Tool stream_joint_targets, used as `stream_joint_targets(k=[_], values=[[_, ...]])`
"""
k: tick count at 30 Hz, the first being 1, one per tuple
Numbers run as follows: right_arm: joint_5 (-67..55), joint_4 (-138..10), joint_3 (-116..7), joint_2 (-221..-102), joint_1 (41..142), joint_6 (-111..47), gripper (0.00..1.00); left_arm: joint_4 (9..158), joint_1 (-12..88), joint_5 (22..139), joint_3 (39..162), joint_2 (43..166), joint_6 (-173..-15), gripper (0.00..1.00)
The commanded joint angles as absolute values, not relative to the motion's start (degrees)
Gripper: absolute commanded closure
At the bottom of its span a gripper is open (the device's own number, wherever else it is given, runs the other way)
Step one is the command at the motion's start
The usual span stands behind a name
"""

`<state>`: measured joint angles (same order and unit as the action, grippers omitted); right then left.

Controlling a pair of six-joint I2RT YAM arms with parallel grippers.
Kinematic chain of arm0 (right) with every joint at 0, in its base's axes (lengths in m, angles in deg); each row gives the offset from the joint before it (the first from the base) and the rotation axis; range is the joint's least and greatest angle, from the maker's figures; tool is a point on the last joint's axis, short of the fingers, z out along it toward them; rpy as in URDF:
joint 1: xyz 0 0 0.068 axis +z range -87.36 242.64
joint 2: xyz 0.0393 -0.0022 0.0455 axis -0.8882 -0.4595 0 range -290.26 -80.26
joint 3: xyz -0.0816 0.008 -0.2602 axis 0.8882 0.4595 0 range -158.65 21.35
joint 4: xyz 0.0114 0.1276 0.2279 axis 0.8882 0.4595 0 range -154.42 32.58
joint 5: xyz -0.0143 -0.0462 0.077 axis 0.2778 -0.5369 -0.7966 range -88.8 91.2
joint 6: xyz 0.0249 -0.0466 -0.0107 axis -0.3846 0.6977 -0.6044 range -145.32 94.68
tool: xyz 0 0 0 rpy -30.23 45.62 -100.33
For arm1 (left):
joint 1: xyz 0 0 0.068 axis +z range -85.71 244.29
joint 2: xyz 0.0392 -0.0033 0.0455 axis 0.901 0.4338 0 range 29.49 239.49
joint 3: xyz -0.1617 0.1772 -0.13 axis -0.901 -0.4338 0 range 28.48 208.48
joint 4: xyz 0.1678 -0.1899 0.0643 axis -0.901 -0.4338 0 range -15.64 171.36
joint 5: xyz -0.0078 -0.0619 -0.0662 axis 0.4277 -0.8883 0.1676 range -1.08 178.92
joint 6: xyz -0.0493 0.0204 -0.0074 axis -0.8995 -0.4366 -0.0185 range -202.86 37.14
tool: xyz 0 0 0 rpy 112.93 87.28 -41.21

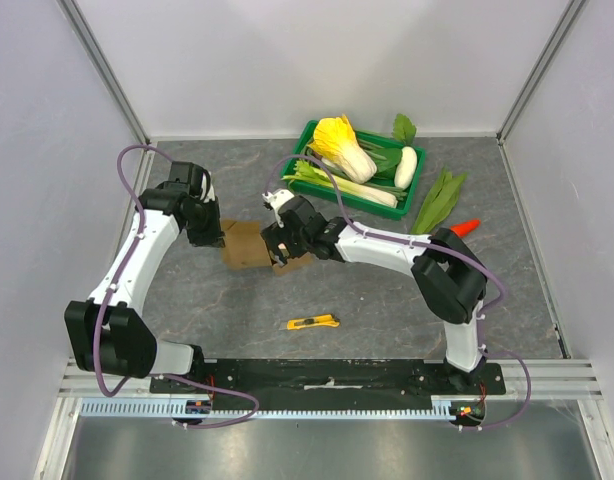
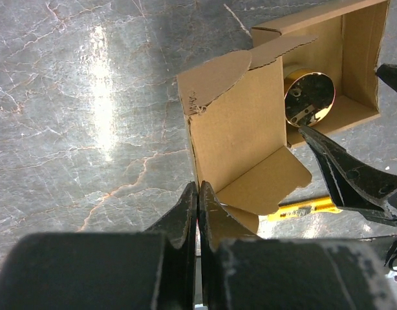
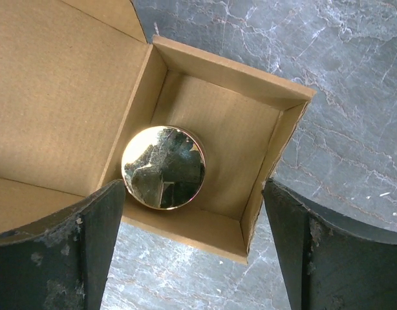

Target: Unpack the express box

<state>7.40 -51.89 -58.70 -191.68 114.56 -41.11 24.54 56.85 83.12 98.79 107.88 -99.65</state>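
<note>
The express box (image 1: 249, 246) sits on the tabletop (image 1: 387, 300) between the two arms, left of centre, with its lid (image 2: 234, 123) folded back. The left end effector (image 2: 198, 197) is pinched shut on the lid's edge, most likely to pin the flap open and to stop the light box from sliding. That leaves the inside exposed. A shiny round disc (image 3: 163, 168) lies flat on the box floor, in the corner by the hinge. The right end effector (image 3: 192, 194) hangs above it with its jaws spread wide and nothing held. One finger (image 3: 63, 252) is over the lid and the other (image 3: 328, 252) is outside the opposite wall (too wide a straddle for the disc alone, I judge). A yellow knife (image 1: 312, 322) lies nearer the arms, and a green crate (image 1: 309, 132) of vegetables stands at the back
</note>
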Motion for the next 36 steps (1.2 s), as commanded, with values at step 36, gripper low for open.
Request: stream_joint_targets(k=[36], values=[[10.4, -53.2, -60.4, -191.3, 117.8, -38.6, 0.28, 24.5, 57.1, 81.6, 99.1, 107.7, -96.8, 0.98]])
